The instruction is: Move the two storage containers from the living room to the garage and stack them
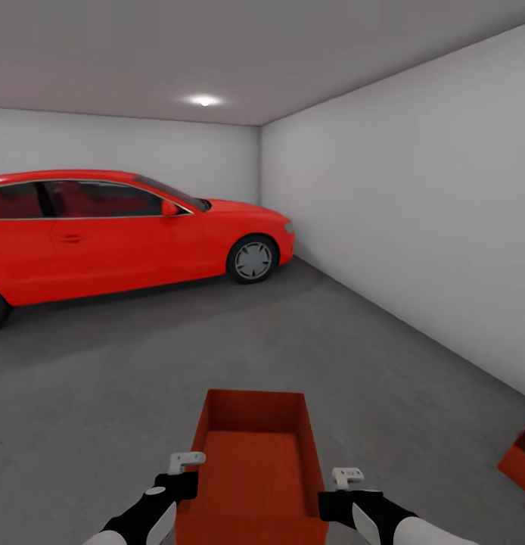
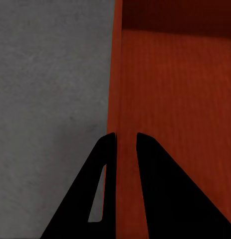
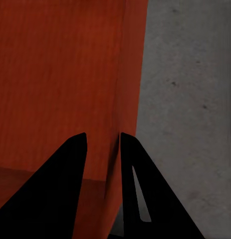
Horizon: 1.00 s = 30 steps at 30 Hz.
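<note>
Container (image 1: 255, 462) between both grippers, second container (image 1: 522, 456) cropped at frame edge.

Orange-red ribbed container (image 1: 256, 469), speckled grey floor (image 1: 126, 378), red car (image 1: 119, 231).

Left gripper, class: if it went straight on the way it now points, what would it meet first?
The left gripper straddles the side wall of the held storage container, one finger on each side. Straight on, it would probably slide down that wall first, then reach the grey floor; depth is unclear.
</note>
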Motion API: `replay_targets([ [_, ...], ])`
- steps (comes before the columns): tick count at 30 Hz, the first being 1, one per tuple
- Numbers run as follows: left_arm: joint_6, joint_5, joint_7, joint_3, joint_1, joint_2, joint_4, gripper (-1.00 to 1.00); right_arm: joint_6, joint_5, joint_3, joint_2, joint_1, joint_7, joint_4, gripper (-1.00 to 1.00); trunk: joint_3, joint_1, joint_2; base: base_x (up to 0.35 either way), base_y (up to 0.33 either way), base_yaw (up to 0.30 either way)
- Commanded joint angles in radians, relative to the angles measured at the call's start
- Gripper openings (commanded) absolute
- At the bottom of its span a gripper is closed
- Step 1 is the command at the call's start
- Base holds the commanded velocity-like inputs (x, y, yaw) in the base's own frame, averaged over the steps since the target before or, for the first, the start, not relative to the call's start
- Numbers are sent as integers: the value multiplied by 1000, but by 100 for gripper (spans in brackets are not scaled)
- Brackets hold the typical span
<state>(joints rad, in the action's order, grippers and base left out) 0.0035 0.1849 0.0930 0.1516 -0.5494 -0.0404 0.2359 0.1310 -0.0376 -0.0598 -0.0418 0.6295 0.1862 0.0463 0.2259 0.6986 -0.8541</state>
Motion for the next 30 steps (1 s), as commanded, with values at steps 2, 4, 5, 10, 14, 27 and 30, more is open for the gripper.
replay_targets([
  [2, 1, 24, -22, 32, 0, 2, -3, -100, -14, 11, -3, 28, 1, 29, 53, -100, 1, 1, -1, 242, 70, -286],
  [4, 1, 24, -21, 32, 0, 2, -3, -100, -14, 11, -3, 28, 1, 29, 53, -100, 1, 1, -1, 173, 31, -286],
  [5, 1, 24, -21, 32, 0, 2, -3, -100, -14, 11, -3, 28, 1, 29, 53, -100, 1, 1, -1, 133, 22, -286],
  [10, 1, 24, -21, 32, 0, 2, -3, -100, -14, 12, -3, 28, 1, 29, 53, -100, 1, 1, -1, 51, 9, -286],
  [14, 1, 24, -21, 32, 0, 2, -3, -100, -14, 12, -3, 28, 1, 29, 53, -100, 1, 1, -1, 12, 2, -286],
  [27, 1, 24, -21, 32, 0, 2, -3, -100, -14, 13, -3, 28, 1, 29, 53, -100, 1, 1, -1, 1, 0, -286],
  [30, 1, 24, -21, 32, 0, 2, -3, -100, -14, 13, -3, 28, 1, 29, 53, -100, 1, 1, -1, 0, 0, -286],
])
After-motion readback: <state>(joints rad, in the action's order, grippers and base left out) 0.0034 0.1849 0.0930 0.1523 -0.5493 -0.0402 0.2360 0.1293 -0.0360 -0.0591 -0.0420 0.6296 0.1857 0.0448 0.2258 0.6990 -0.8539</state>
